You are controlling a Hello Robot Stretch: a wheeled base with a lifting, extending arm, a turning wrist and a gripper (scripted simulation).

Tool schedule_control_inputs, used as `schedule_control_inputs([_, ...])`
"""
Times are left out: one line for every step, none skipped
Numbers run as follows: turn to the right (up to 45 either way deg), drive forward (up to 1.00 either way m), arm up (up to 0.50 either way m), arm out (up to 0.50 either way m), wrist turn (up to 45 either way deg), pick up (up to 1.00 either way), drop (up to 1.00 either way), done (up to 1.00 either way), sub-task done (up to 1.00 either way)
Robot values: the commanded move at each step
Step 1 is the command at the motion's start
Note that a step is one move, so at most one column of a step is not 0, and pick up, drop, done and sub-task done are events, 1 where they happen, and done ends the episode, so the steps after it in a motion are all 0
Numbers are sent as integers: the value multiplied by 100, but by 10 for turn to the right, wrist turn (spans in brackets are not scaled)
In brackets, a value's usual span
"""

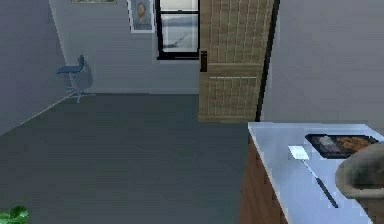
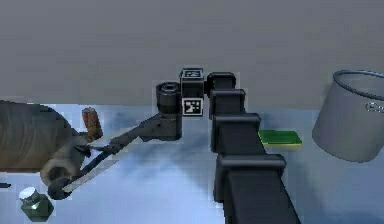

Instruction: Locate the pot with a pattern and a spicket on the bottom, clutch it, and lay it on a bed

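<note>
One gripper (image 2: pixel 75 168) was out over the pale countertop (image 2: pixel 170 195) | fingers at the brown patterned pot (image 2: pixel 28 140), which stood on the counter at the arm side view's left | grip: could not tell whether it held anything | grey metal pot (image 2: pixel 355 115) well apart at the right | green pad (image 2: pixel 280 138) just beside the arm (image 2: pixel 245 160) | forward view: wooden door (image 1: pixel 235 60), blue chair (image 1: pixel 72 72)

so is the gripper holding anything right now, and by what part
Cannot tell: the far end of the gripper lies at the brown patterned pot, which sits on the counter, so no hold can be made out.
</note>
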Motion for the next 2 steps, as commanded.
schedule_control_inputs([0,0,0,0,-360,0,0,0,0])
schedule_control_inputs([0,0,0,-18,0,0,0,0,0])
